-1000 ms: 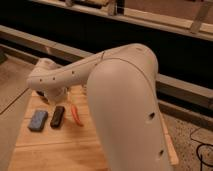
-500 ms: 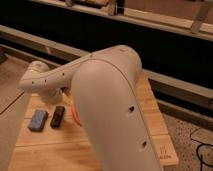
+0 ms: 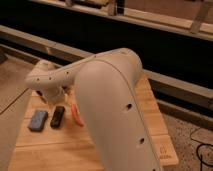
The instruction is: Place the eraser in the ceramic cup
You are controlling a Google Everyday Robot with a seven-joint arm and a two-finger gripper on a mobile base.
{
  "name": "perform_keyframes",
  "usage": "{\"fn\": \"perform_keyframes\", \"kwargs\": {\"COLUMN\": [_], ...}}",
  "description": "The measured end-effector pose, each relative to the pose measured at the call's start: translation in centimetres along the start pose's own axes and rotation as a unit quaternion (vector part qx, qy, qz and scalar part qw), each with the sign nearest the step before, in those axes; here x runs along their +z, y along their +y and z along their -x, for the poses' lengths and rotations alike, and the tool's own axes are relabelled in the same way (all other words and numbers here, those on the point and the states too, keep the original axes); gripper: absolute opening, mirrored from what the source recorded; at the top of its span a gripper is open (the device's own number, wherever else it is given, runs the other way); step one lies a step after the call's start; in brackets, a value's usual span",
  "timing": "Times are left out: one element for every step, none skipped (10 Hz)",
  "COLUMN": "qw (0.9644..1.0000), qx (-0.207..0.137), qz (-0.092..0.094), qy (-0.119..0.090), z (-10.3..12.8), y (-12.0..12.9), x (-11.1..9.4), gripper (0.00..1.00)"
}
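Observation:
The eraser (image 3: 58, 116), a small black bar, lies flat on the wooden table (image 3: 45, 150) at the left. My gripper (image 3: 51, 97) hangs at the end of the white arm (image 3: 107, 100), just above and behind the eraser, and is not touching it. The big white arm link fills the middle of the view and hides the table behind it. The ceramic cup is hidden.
A blue block (image 3: 38, 120) lies just left of the eraser. To the eraser's right, a thin red-orange thing (image 3: 76, 115) sits partly under the arm. A dark rail and wall (image 3: 165, 45) run behind the table. The floor (image 3: 192, 135) shows on the right.
The large arm link has swung left and now covers less of the table but more of the red-orange thing. The wrist end and the eraser have barely moved.

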Motion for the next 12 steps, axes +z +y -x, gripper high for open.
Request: {"fn": "perform_keyframes", "kwargs": {"qw": [1.0,0.9999,0.9998,0.9998,0.9997,0.9996,0.9995,0.9994,0.9993,0.9991,0.9989,0.9988], "qx": [-0.008,-0.012,-0.017,-0.019,-0.021,-0.022,-0.023,-0.025,-0.026,-0.027,-0.029,-0.029], "qz": [-0.001,-0.001,-0.003,-0.003,-0.003,-0.004,-0.004,-0.006,-0.007,-0.009,-0.011,-0.012], "qy": [0.001,0.002,0.004,0.006,0.011,0.016,0.02,0.024,0.027,0.031,0.035,0.038], "z": [0.0,0.0,-0.1,-0.1,-0.3,-0.5,-0.6,-0.7,-0.8,-0.8,-0.9,-0.9], "y": [0.5,0.7,0.9,1.0,1.2,1.3,1.3,1.4,1.4,1.4,1.4,1.3], "x": [0.1,0.1,0.3,0.5,0.8,1.2,1.6,1.9,2.1,2.4,2.7,2.9], "gripper": [0.65,0.65,0.65,0.65,0.65,0.65,0.65,0.65,0.65,0.65,0.65,0.65]}}
